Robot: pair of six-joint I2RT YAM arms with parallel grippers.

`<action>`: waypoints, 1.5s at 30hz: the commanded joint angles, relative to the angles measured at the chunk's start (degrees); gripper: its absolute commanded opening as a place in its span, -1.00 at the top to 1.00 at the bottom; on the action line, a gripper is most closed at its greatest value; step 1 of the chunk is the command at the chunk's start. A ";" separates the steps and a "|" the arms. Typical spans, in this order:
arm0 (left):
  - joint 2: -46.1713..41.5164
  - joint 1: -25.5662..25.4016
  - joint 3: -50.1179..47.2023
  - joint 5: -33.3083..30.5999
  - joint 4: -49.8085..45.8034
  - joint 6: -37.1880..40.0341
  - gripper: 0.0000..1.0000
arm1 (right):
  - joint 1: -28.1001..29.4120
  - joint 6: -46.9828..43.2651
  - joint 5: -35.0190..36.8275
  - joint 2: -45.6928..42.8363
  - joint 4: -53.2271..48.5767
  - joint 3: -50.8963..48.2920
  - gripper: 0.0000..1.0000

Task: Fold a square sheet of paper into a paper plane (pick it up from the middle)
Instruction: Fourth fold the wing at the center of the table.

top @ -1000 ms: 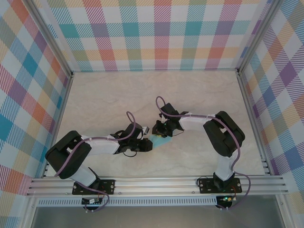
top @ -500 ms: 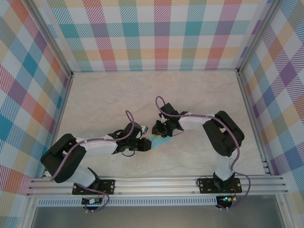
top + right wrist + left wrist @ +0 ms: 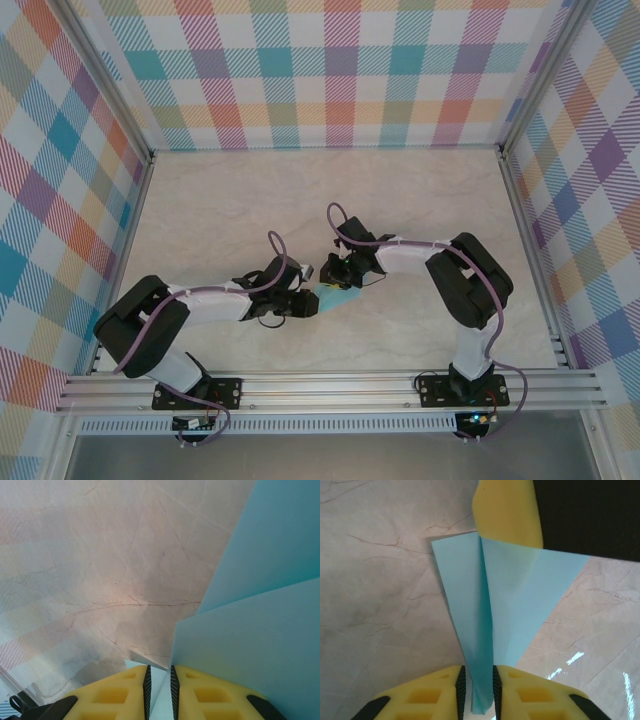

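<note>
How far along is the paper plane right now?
Done: the paper is already folded into a pointed shape with a centre crease. In hand: nothing; the left gripper is open around its narrow end and the right gripper is open at the wide end. Left: probably the last wing creases, then letting go of it.

Marbled tabletop, plaid walls, perhaps fabric

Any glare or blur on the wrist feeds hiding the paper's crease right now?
Left wrist: the folded light-blue paper is sharp, centre crease clear; white glare streaks sit on the marble table to its lower right. Right wrist: the paper is too close and looks soft; a hazy coloured reflection washes the table's lower left.
</note>
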 commanded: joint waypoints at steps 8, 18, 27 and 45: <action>3.29 0.84 1.75 -0.51 -2.29 1.01 0.81 | 0.02 -0.98 -0.57 1.83 -0.58 0.68 0.60; -8.14 1.78 0.48 -7.29 -5.84 -3.18 0.67 | 0.02 -0.79 -0.57 1.70 -0.21 0.20 0.59; -10.67 3.61 0.43 -1.81 -5.49 -4.25 0.38 | 0.02 -0.77 -0.91 1.96 0.15 0.47 0.59; -0.74 1.61 4.68 10.39 -2.78 0.81 0.65 | 0.03 -0.23 -0.64 2.63 0.35 0.02 0.60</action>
